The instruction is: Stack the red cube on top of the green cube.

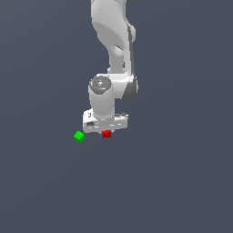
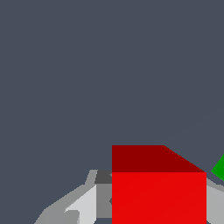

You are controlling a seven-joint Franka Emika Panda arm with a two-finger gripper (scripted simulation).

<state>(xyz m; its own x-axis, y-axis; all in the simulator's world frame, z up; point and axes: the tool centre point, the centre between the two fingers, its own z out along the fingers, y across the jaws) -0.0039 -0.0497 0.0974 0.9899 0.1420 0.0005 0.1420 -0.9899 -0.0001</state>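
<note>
The red cube [image 1: 106,134] sits directly under my white gripper [image 1: 106,130], between its fingers. In the wrist view the red cube [image 2: 159,192] fills the space between the two fingers [image 2: 83,205], and the pads lie flush against both of its sides, so the gripper [image 2: 159,210] is shut on it. The green cube [image 1: 79,136] lies on the floor a short way toward the exterior view's left of the red cube, apart from it. Only a corner of the green cube [image 2: 220,168] shows in the wrist view. I cannot tell whether the red cube is off the floor.
The plain dark grey floor [image 1: 173,182] spreads all round the two cubes. The white arm [image 1: 113,41] rises behind the gripper toward the top of the exterior view.
</note>
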